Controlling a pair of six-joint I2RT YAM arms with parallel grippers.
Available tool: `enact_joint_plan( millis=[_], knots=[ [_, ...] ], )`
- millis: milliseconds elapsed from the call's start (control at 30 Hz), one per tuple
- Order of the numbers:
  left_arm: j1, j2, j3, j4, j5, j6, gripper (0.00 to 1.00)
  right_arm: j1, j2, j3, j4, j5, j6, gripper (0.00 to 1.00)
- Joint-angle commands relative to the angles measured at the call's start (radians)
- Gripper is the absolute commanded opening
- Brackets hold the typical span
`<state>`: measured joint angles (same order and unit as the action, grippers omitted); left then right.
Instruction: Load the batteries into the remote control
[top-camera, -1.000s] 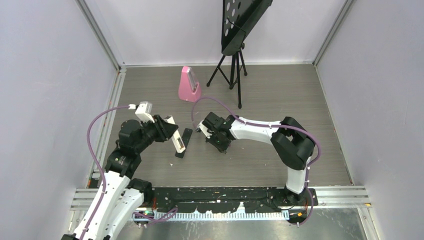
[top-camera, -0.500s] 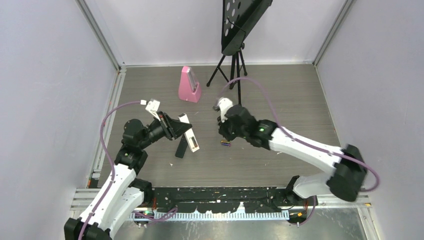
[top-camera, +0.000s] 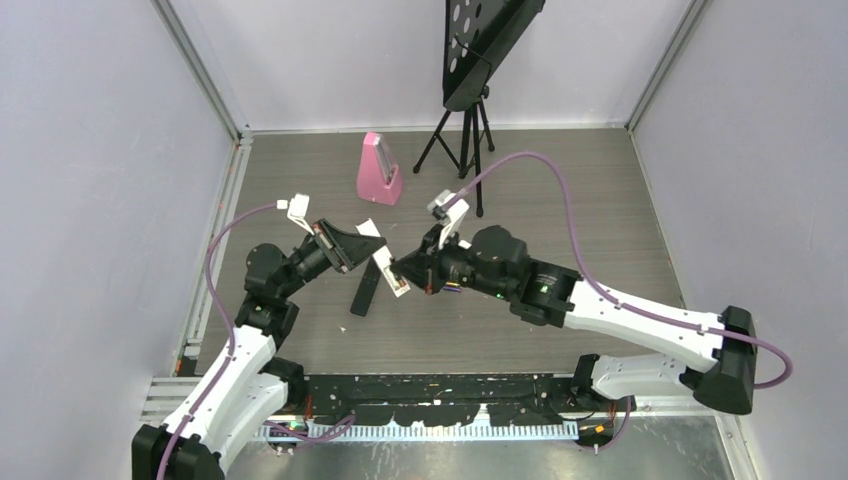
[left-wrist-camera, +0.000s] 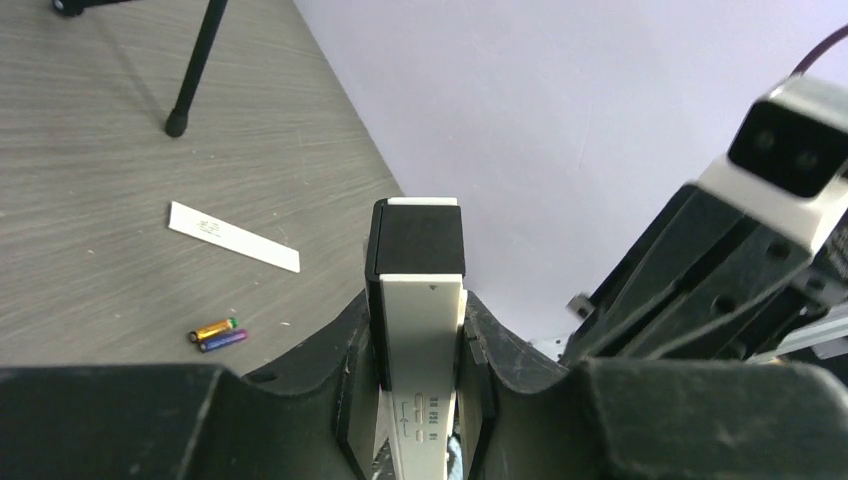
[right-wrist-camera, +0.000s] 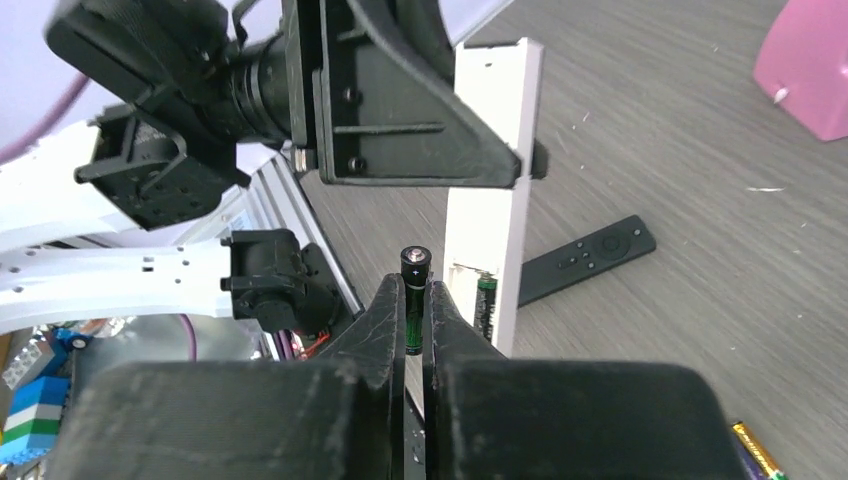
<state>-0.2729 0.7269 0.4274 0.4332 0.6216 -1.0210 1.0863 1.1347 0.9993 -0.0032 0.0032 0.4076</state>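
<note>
My left gripper (top-camera: 356, 248) (left-wrist-camera: 418, 312) is shut on a white bar-shaped remote control (top-camera: 386, 270) (left-wrist-camera: 420, 330) (right-wrist-camera: 492, 150) and holds it tilted above the table. The remote's battery compartment is open at its lower end, with one dark green battery (right-wrist-camera: 486, 302) inside. My right gripper (top-camera: 402, 270) (right-wrist-camera: 414, 300) is shut on a dark battery (right-wrist-camera: 414, 268), held upright just left of that compartment and apart from it. A gold battery (left-wrist-camera: 213, 329) and a purple battery (left-wrist-camera: 224, 340) lie side by side on the table.
A black remote (top-camera: 366, 290) (right-wrist-camera: 590, 258) with buttons lies flat on the table under the held one. A thin white strip (left-wrist-camera: 235, 237) lies past the loose batteries. A pink metronome (top-camera: 380, 172) and a black tripod stand (top-camera: 465, 130) are at the back.
My right arm has stretched out and swung left, bringing its gripper up to the white remote's lower end. My left gripper has carried the remote a little right and back.
</note>
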Motion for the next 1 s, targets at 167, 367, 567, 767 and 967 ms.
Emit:
enact_joint_plan(
  millis=[167,367,567,767,967],
  knots=[
    [-0.002,0.013,0.026,0.097,0.007,-0.165,0.00,0.093,0.104,0.057,0.053,0.160,-0.060,0.01],
    [-0.002,0.003,0.025,0.091,0.015,-0.166,0.00,0.093,0.094,0.040,0.065,0.183,-0.059,0.01],
    [-0.002,0.004,0.024,0.054,0.008,-0.142,0.00,0.093,0.041,0.020,0.085,0.185,-0.044,0.01],
    [-0.002,0.008,0.028,0.062,0.022,-0.152,0.00,0.093,0.036,0.019,0.060,0.210,-0.049,0.01],
    [-0.002,0.017,0.028,0.086,0.029,-0.174,0.00,0.093,0.082,0.044,0.021,0.188,-0.061,0.02]
  ],
)
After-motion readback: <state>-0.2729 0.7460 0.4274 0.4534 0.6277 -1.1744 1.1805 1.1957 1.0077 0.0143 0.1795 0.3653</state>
